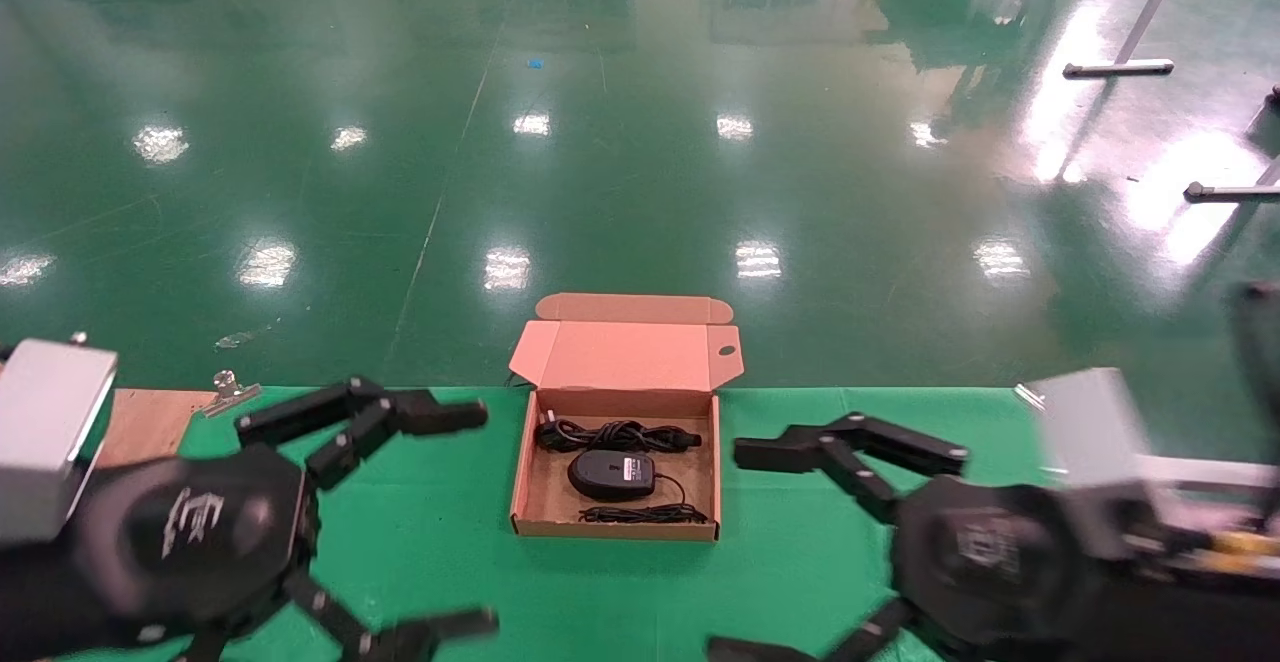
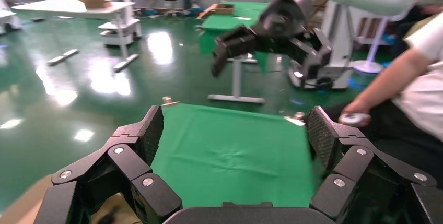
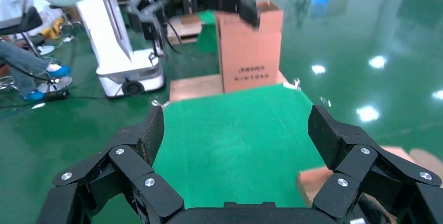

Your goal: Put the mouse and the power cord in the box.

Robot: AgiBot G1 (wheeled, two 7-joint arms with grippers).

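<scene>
Left gripper (image 1: pixel 455 517) is held high over the near left part of the green table cloth (image 1: pixel 420 532), fingers spread wide and pointing toward the centre; nothing is held. In the left wrist view the left gripper (image 2: pixel 235 140) frames only bare green cloth between its two fingers.

Right gripper (image 1: pixel 770 552) is held in mirror pose over the near right part of the cloth, fingers likewise spread wide and empty, pointing toward the left gripper. In the right wrist view the right gripper (image 3: pixel 235 135) again frames bare cloth, with a corner of brown cardboard seen beside one finger.

The box (image 1: pixel 530 487) is seen between the two grippers, slightly farther from the robot, touched by neither. Its lid (image 1: pixel 625 354) stands open at the far side. Inside, the power cord (image 1: pixel 615 435) lies bundled along the far wall. The mouse (image 1: pixel 610 474) lies just nearer, at mid-box, label up, with its thin wire (image 1: pixel 645 514) coiled along the near wall.

A wooden board (image 1: pixel 145 422) with a metal clip (image 1: pixel 228 390) is noted at the far left table edge.
</scene>
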